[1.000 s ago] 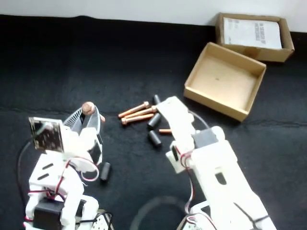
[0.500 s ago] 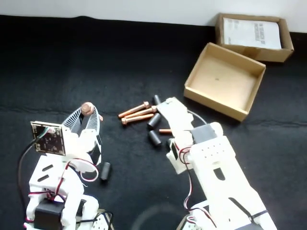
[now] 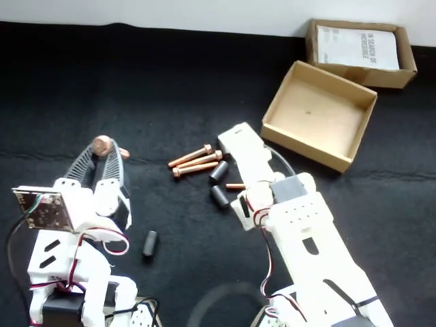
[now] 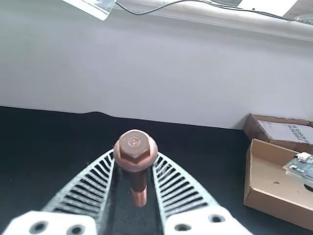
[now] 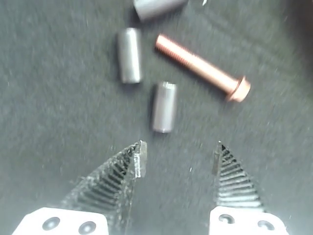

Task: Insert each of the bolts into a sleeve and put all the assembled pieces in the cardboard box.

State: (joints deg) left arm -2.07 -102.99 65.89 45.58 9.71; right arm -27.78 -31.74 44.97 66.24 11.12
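Note:
My left gripper [image 4: 135, 171] is shut on a copper bolt [image 4: 135, 152], held head outward above the black table; from above the bolt [image 3: 103, 145] sits at the left. My right gripper [image 5: 180, 155] hangs open over a dark sleeve [image 5: 164, 106], with a second sleeve [image 5: 130, 61] and a loose bolt [image 5: 203, 67] just beyond. In the high view the right arm [image 3: 286, 204] covers the middle, beside three bolts [image 3: 195, 161] and sleeves [image 3: 219, 196]. One sleeve [image 3: 150, 243] lies alone near the left arm. The open cardboard box [image 3: 303, 146] stands at the back right.
A second cardboard box [image 3: 360, 49] with a printed sheet in it stands behind the first, at the table's far edge. A copper bolt [image 3: 235, 186] lies partly hidden under the right arm. A white wall runs behind the table.
The left arm has swung to the left and away from the pile, carrying the bolt. The right arm has edged forward over the sleeves.

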